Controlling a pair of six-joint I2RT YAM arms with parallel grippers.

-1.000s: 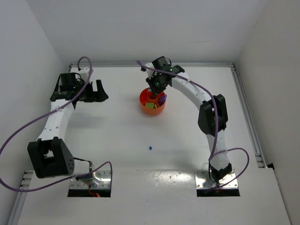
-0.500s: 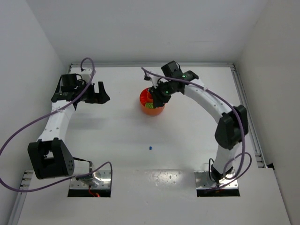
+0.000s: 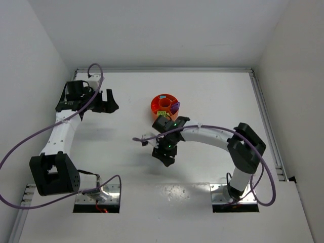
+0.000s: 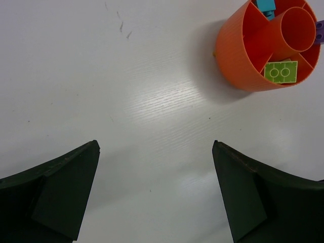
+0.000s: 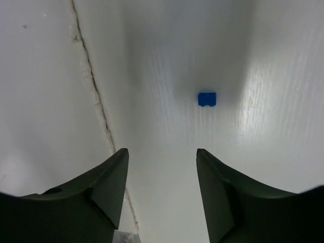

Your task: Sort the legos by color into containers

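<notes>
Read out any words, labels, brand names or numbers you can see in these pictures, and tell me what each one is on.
No readable text in any view.
Round orange plastic tray: plain wall, no label.
Yellow-green two-stud brick inside it: stud markings, if any, too small to read.
Small blue brick on the white table: no marking legible.
</notes>
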